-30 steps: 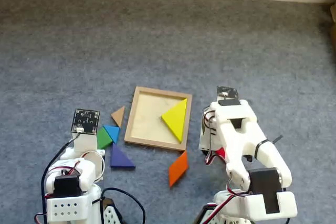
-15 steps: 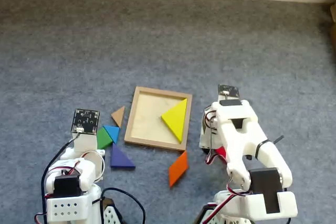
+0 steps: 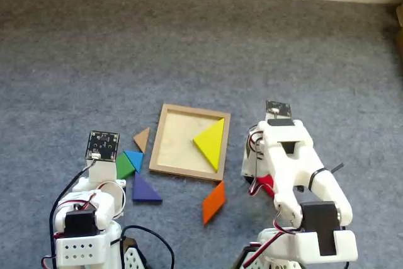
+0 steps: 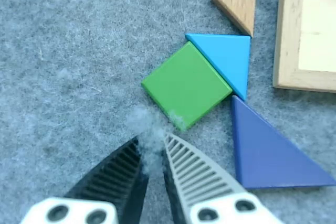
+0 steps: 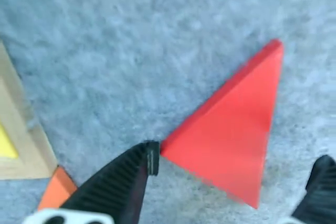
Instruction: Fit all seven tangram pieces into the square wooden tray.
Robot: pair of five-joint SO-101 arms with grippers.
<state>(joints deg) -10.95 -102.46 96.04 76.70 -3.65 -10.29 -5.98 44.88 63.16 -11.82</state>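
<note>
The square wooden tray [image 3: 165, 149] lies mid-table with a yellow triangle [image 3: 211, 142] in its right part. To its left lie a tan triangle [image 3: 142, 138], a light blue triangle [image 3: 134, 158], a green square [image 3: 124, 167] and a dark blue triangle [image 3: 145, 190]. An orange parallelogram [image 3: 214, 201] sits by the tray's near right corner. My right gripper [image 5: 236, 166] is open low over the carpet, one finger on each side of the red triangle [image 5: 231, 135]. My left gripper [image 4: 152, 153] is shut just short of the green square [image 4: 186, 85].
Grey carpet covers the table. The right arm [image 3: 289, 155] stands over the red triangle [image 3: 266, 184] right of the tray. The left arm [image 3: 88, 212] is folded at the near left. Open carpet stretches beyond the tray.
The right arm has shifted slightly to the right, away from the tray. The left arm and the pieces have not moved.
</note>
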